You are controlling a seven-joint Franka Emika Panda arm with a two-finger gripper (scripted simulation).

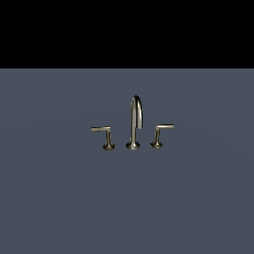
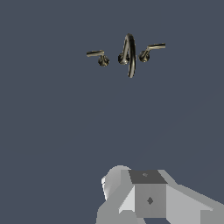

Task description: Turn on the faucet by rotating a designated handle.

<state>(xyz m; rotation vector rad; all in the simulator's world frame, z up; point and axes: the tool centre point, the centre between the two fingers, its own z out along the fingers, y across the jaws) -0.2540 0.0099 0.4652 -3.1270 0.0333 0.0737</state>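
The faucet (image 1: 135,121) is a small brass-grey set standing on a flat grey surface, with a tall arched spout on a flared base. The handle (image 1: 104,136) stands at the exterior view's left of the spout, its thin lever arm pointing left. The wrist view also shows the faucet (image 2: 128,54) and the handle (image 2: 98,56) at a distance. Only a grey blocky part of my gripper (image 2: 146,192) shows in the wrist view, far from the faucet and touching nothing. Its jaws are not clearly visible. The gripper is out of the exterior view.
The twin handle (image 1: 159,134) stands at the exterior view's right of the spout, its arm pointing right; it also shows in the wrist view (image 2: 148,50). The grey surface (image 1: 59,198) spreads around the set, with black background behind.
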